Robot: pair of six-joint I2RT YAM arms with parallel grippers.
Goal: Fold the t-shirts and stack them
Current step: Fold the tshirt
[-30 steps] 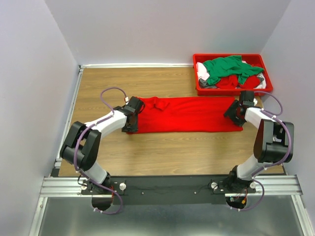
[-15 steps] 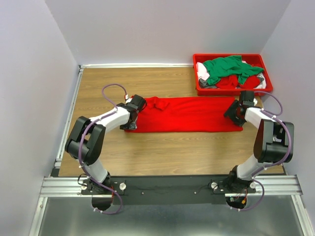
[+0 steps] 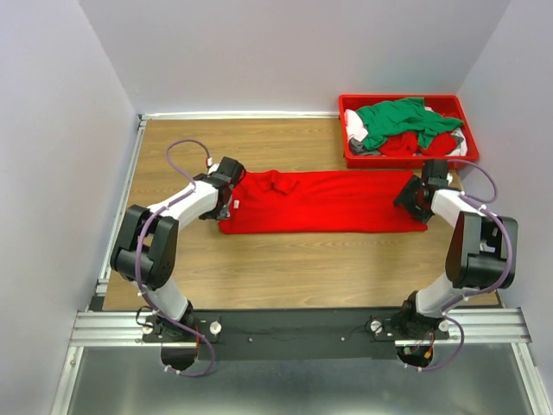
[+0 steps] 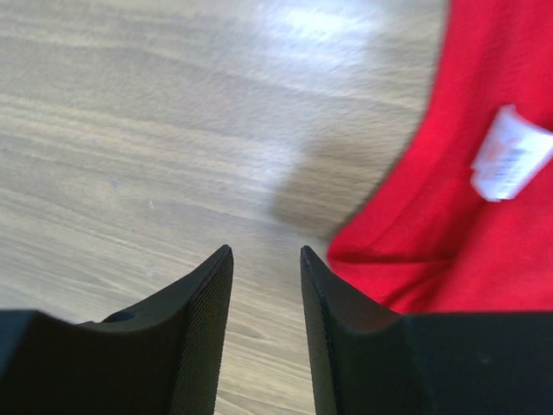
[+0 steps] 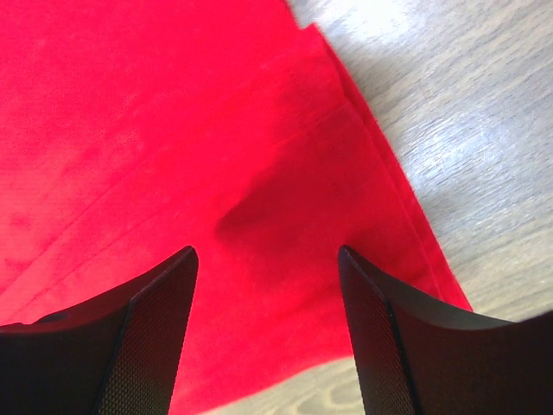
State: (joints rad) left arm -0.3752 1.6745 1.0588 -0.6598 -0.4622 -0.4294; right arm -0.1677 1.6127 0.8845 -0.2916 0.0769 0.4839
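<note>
Wood table (image 3: 285,268), grey walls on three sides. Across the middle lies a red shirt (image 3: 324,201), flat, a long band, apparently folded lengthwise already. At its left corner the left gripper (image 4: 266,252) sits low over bare wood just beside the cloth, jaws part open, nothing between them; a white label (image 4: 511,154) shows on the cloth nearby. Over the right end hovers the right gripper (image 5: 266,255), jaws wide, empty. One arm per end suggests a cross fold next. Far right, a bin (image 3: 380,161) holds a green shirt (image 3: 402,121) and others, waiting.
</note>
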